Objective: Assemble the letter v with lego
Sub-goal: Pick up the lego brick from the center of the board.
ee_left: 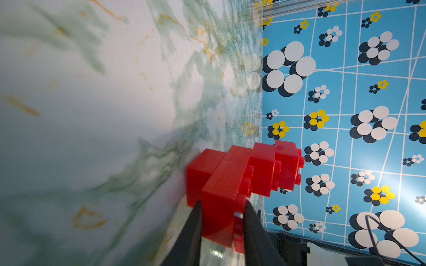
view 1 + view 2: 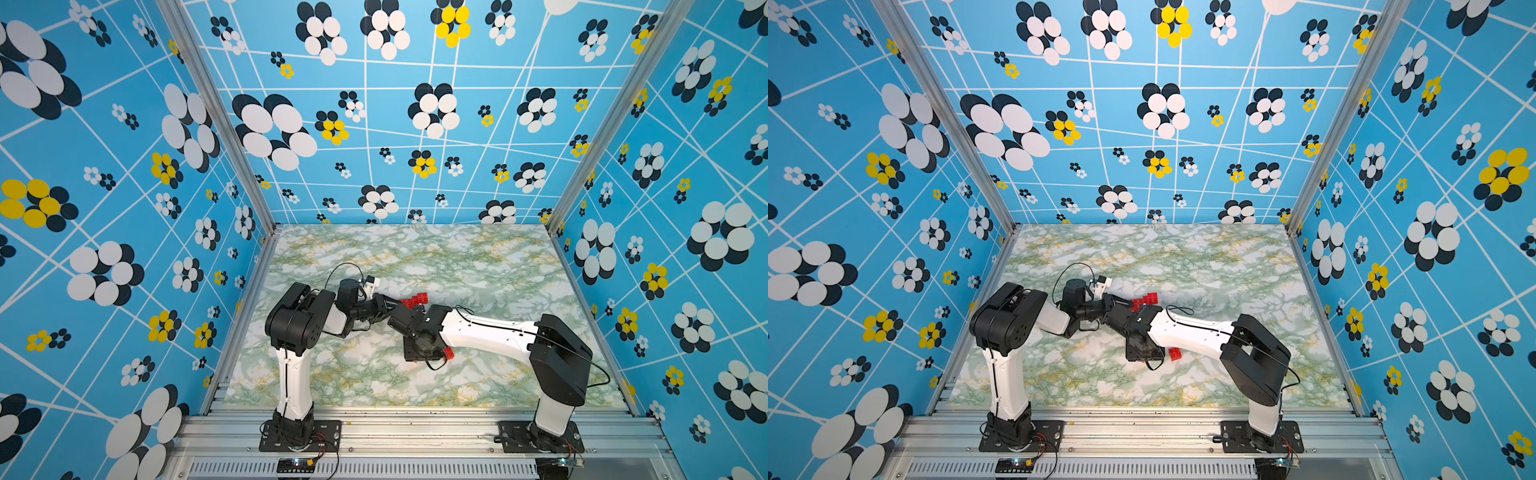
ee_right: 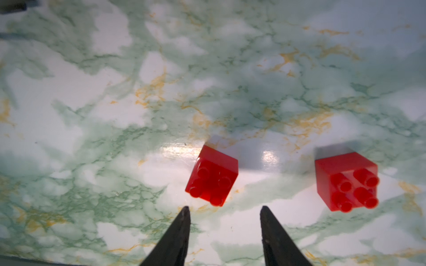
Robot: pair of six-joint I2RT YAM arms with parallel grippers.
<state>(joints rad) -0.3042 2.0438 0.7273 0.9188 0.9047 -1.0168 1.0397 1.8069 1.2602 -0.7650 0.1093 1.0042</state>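
Left claw [image 1: 223,203] pinches the joined lego [image 1: 262,168], while right claw [image 3: 225,207] stands spread just behind a loose brick [image 3: 212,175].

The far half of the counter [image 2: 457,257] lies bare up to the patterned walls [image 2: 374,124] closing it on three sides. Nearer, both arms crowd the middle. The left pincer [image 1: 223,203], clamped on the joined red bricks [image 1: 242,172], sits just beside the right arm's wrist [image 2: 419,328], with little room between. Ahead of the right pincer [image 3: 224,209], tips apart, stands one loose brick [image 3: 212,178]. A second loose brick [image 3: 347,182] stands well apart from it, with bare counter between.
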